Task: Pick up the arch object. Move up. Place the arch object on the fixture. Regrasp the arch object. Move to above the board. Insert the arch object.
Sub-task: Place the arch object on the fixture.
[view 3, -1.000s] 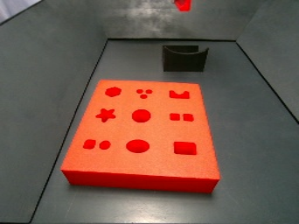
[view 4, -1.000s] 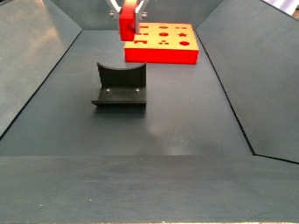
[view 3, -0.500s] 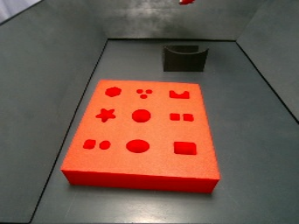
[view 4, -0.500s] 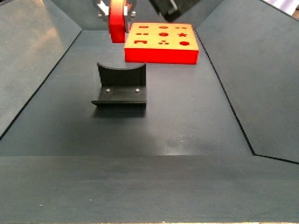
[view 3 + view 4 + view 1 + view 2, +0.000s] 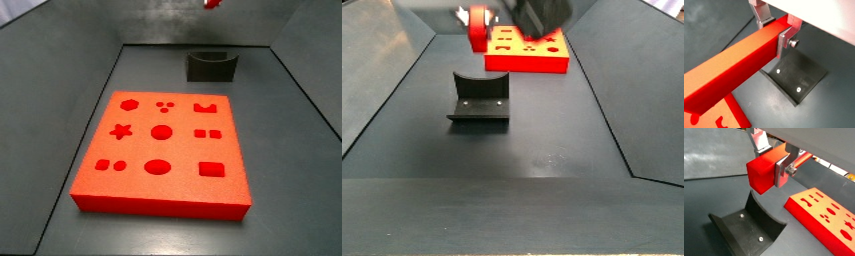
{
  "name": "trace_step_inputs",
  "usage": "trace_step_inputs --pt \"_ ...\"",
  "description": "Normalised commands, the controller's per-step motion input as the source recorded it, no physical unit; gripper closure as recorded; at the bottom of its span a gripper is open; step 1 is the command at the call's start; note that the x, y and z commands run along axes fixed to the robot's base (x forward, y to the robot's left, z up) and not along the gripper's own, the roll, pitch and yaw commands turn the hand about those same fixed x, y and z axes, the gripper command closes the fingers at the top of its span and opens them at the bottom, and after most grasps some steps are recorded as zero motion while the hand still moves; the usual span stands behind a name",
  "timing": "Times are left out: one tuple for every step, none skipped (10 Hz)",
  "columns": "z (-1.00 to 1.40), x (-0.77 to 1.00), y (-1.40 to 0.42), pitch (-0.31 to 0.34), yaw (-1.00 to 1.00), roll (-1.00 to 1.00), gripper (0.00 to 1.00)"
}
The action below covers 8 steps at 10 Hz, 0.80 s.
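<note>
My gripper (image 5: 775, 26) is shut on the arch object (image 5: 734, 65), a long bright red bar; its end face shows in a wrist view (image 5: 761, 170). The silver fingers (image 5: 782, 169) clamp its sides. It hangs in the air above the fixture (image 5: 751, 228), a dark block with a scooped top, also seen in both side views (image 5: 211, 64) (image 5: 478, 98). In a side view the held bar (image 5: 477, 30) is high up behind the fixture; in a side view only its tip (image 5: 211, 4) shows at the top edge. The red-orange board (image 5: 163, 155) with cutouts lies flat on the floor.
Sloped grey walls (image 5: 382, 70) close in the dark floor on both sides. The board also shows at the far end in a side view (image 5: 529, 50) and beside the fixture in a wrist view (image 5: 821, 213).
The gripper with the bar has shifted slightly; in one side view the arm now covers more of the top, and the bar's tip stays at the top edge.
</note>
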Motion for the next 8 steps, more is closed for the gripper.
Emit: trace_step_inputs --pt "-1.00 0.12 0.08 0.086 -0.16 -1.00 1.00" --pt "-1.00 0.13 0.08 0.098 -0.17 -1.00 1.00" --pt "-1.00 0.14 0.09 0.099 -0.18 -1.00 1.00" --pt "-1.00 0.14 0.09 0.093 -0.20 -1.00 1.00" --pt "-1.00 0.15 0.10 0.060 -0.19 -0.77 1.00" --pt "-1.00 0.16 0.10 0.046 -0.18 -0.65 1.00" --pt "-1.00 0.17 0.11 0.030 -0.15 -0.43 1.00" --pt "-1.00 0.18 0.11 0.021 -0.14 -0.33 1.00"
